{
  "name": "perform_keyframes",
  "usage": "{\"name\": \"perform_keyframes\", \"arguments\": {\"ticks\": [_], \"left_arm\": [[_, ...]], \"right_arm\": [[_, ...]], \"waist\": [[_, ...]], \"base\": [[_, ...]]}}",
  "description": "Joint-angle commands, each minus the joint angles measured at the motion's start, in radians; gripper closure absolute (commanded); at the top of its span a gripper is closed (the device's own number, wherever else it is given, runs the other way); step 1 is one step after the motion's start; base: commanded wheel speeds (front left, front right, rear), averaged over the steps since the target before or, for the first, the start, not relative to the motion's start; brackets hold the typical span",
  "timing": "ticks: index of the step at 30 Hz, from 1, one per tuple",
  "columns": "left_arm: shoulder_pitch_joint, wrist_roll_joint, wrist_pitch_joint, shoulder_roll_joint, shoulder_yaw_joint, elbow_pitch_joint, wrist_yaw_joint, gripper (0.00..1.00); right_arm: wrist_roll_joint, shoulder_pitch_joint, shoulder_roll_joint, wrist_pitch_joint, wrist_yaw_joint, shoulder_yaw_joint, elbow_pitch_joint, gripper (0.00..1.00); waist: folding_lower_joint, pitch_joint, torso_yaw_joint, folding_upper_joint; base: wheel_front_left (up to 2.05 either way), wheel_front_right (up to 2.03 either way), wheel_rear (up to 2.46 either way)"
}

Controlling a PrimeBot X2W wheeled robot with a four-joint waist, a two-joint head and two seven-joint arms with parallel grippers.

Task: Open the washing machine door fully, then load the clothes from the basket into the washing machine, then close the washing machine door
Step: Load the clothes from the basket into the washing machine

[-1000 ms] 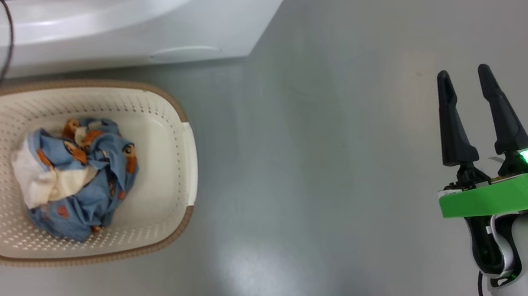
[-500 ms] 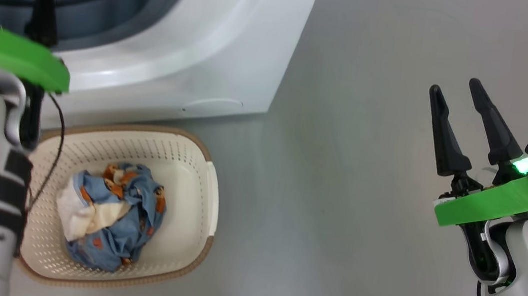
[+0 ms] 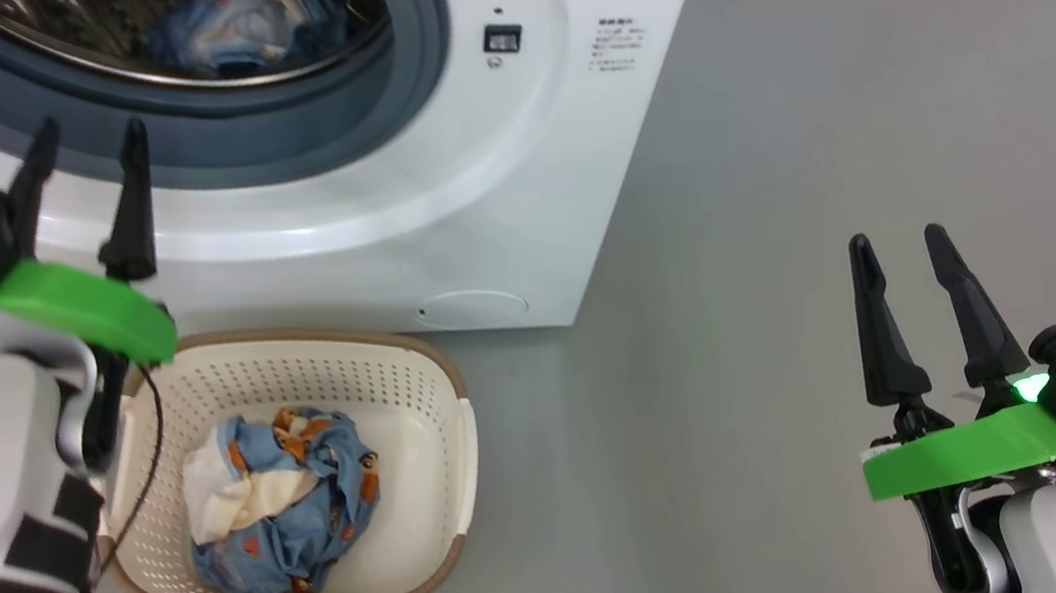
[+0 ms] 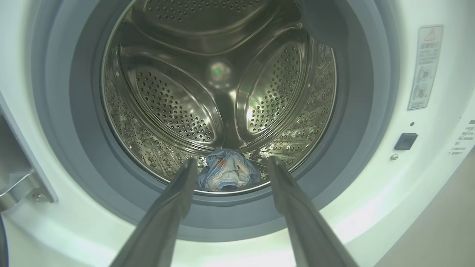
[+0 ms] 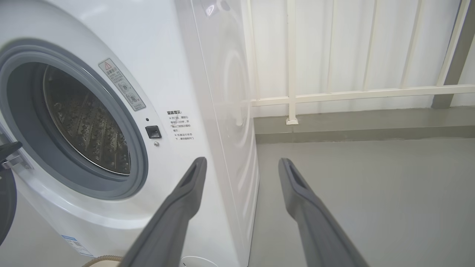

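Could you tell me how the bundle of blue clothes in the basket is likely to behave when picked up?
The clothes lie crumpled in soft folds, so they will probably sag and drape from a pinch. Blue and cream pieces look tangled, so they may lift together.

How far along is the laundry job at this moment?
Done: the white front-loading washing machine stands open, with one light blue printed garment in its steel perforated drum. In hand: nothing; the left tool and right tool are open and empty. Left: the blue and cream clothes heaped in the cream perforated plastic basket, then shutting the machine.
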Motion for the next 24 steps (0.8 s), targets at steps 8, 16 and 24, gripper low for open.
{"name": "perform_keyframes", "arguments": {"ticks": [8, 16, 24], "left_arm": [[0.138, 0.037, -0.006, 0.017, 0.039, -0.13, -0.003, 0.0], [0.284, 0.06, -0.006, -0.01, 0.059, -0.252, 0.01, 0.0], [0.376, 0.059, -0.006, -0.036, 0.068, -0.324, 0.016, 0.0]], "right_arm": [[0.014, 0.05, -0.002, -0.008, 0.005, 0.001, -0.011, 0.0], [0.015, 0.076, 0.005, -0.008, 0.005, 0.001, -0.003, 0.0], [0.014, 0.096, 0.002, -0.008, 0.005, -0.01, -0.006, 0.0]], "waist": [[0.0002, -0.087, 0.061, 0.0], [0.0002, -0.132, 0.076, 0.0], [0.0002, -0.147, 0.094, 0.0]], "base": [[0.0, 0.0, 0.0], [0.0, 0.0, 0.0], [0.0, 0.0, 0.0]]}}
